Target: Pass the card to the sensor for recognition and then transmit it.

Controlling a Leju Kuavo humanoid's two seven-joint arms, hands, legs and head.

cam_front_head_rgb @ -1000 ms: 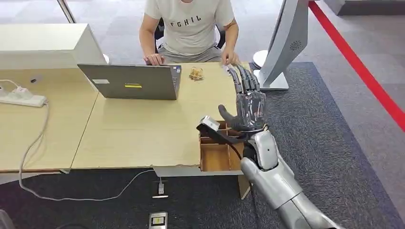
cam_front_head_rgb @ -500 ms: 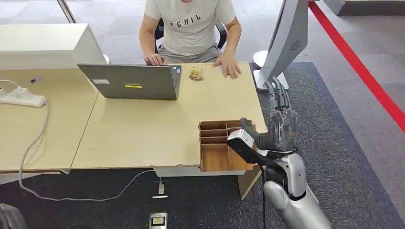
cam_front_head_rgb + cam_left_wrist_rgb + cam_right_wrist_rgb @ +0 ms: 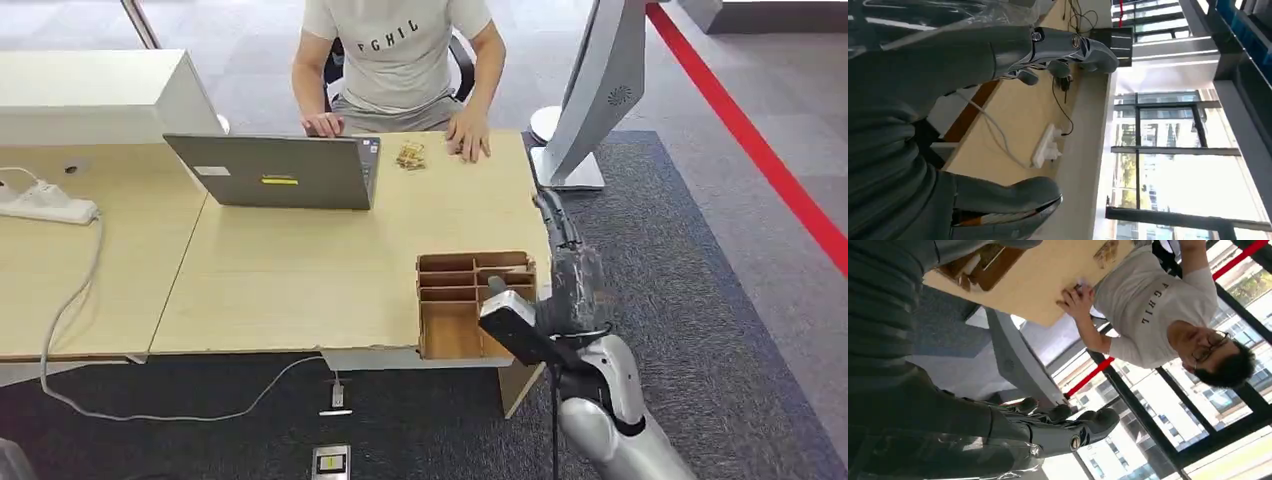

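Note:
My right hand (image 3: 567, 268) is raised beside the table's near right corner, next to the wooden divider box (image 3: 452, 330). Its fingers (image 3: 1058, 432) are stretched out straight and hold nothing. My left hand (image 3: 948, 115) also has straight fingers and an empty palm, with the thumb (image 3: 1013, 195) apart from them. Across the table a person's hand (image 3: 468, 135) lies flat on the top. A small white thing (image 3: 1078, 286) peeks out from under that hand; I cannot tell whether it is the card. The white slanted sensor stand (image 3: 595, 90) rises just right of the table.
A grey laptop (image 3: 275, 172) faces the seated person, with a small brown item (image 3: 410, 155) beside it. A white power strip (image 3: 45, 205) and its cable lie at the left. A small device (image 3: 331, 462) sits on the dark carpet under the table edge.
My right hand has drawn back a little near the near right corner and turned edge-on. The person's hand slid slightly left on the table.

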